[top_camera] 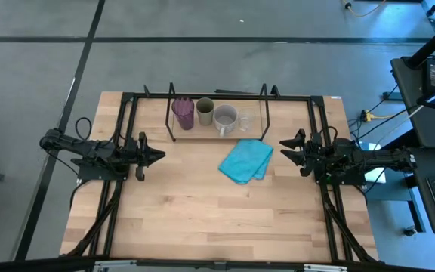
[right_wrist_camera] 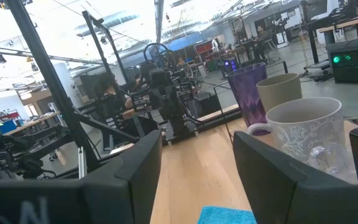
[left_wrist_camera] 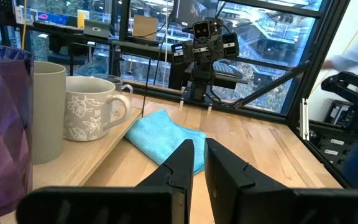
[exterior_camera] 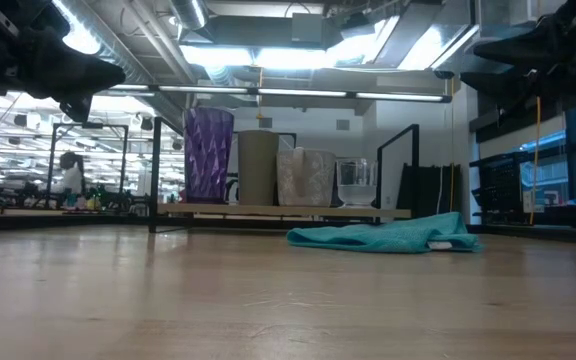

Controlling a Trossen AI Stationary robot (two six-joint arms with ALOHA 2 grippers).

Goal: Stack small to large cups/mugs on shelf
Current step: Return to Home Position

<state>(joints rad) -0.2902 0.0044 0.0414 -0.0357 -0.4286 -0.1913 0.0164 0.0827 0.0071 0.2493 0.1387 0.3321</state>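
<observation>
That small clear glass (top_camera: 245, 120) on the black wire shelf (top_camera: 174, 128) looks fragile and slippery; grab its sidewall. Left gripper (top_camera: 157, 156) nearly clenched, empty; right gripper (top_camera: 285, 149) about half open, empty.

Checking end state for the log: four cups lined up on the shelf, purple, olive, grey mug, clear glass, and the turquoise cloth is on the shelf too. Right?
Not quite. The turquoise cloth lies on the table in front of the shelf, not on it; the high view shows this. The cup order on the shelf is as you said.

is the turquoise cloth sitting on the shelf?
No. In the high view the turquoise cloth lies on the table in front of the shelf, clear of its wire frame.
</observation>
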